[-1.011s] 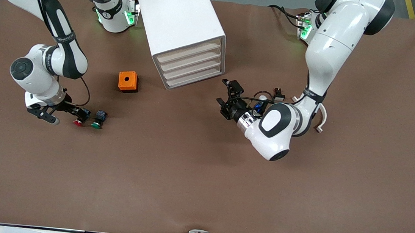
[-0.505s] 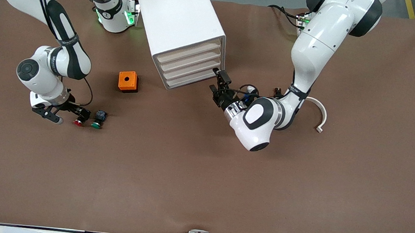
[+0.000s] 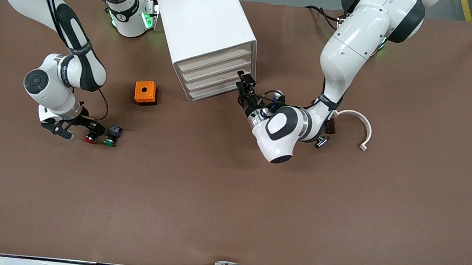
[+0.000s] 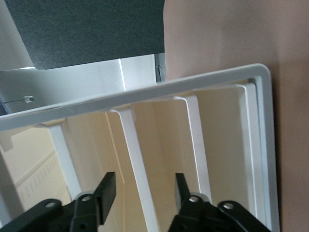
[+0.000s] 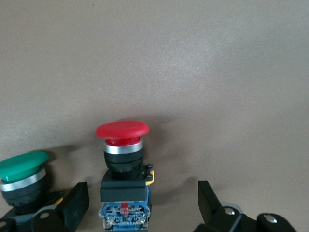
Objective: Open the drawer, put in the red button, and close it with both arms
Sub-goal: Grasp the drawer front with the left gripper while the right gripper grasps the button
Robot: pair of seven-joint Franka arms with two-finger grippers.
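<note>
The white cabinet (image 3: 205,21) stands at the robots' side of the table, its four beige-fronted drawers (image 3: 216,72) all shut. My left gripper (image 3: 244,85) is open at the lower drawer fronts, at the corner toward the left arm's end. In the left wrist view its fingers (image 4: 107,191) straddle a white rib between two drawer fronts (image 4: 159,145). The red button (image 3: 89,138) lies on the table toward the right arm's end. My right gripper (image 3: 81,131) is open, low on the table. In the right wrist view its fingers (image 5: 75,203) flank the red button (image 5: 121,159) without touching it.
A green-capped button (image 3: 110,140) lies right beside the red one and also shows in the right wrist view (image 5: 21,176). An orange box (image 3: 145,92) sits between the buttons and the cabinet. A white curved piece (image 3: 362,118) and small dark parts (image 3: 327,130) lie by the left arm.
My left arm has swung toward the cabinet, bringing its gripper up to the drawer fronts. My right gripper has edged a little closer round the red button.
</note>
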